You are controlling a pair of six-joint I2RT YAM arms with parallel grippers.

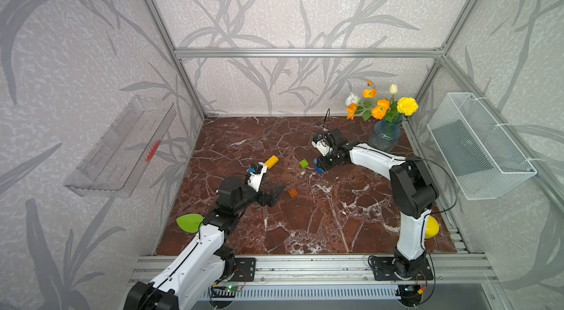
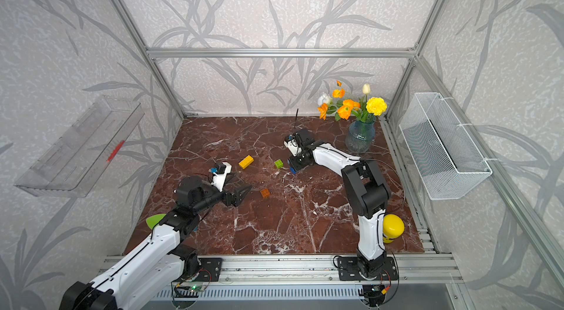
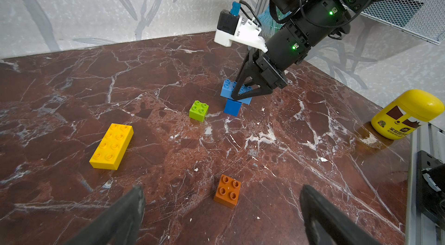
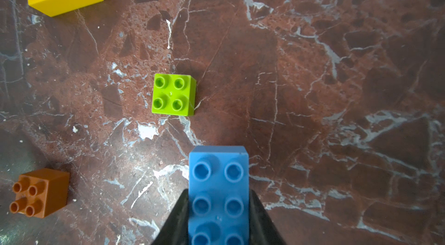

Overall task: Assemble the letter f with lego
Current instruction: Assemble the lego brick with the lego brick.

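The right gripper is clamped on the long blue brick, with its black wedge-shaped fingers pressing the smooth long sides. That studded brick rests on the small blue brick and overhangs it, just right of centre in both top views. The left gripper stands spread wide and holds nothing, left of centre, with the small orange brick just beside its tips. The square green brick lies near the blue pair, and the glossy long yellow brick rests farther left. All of them sit on the veined red-brown marble table.
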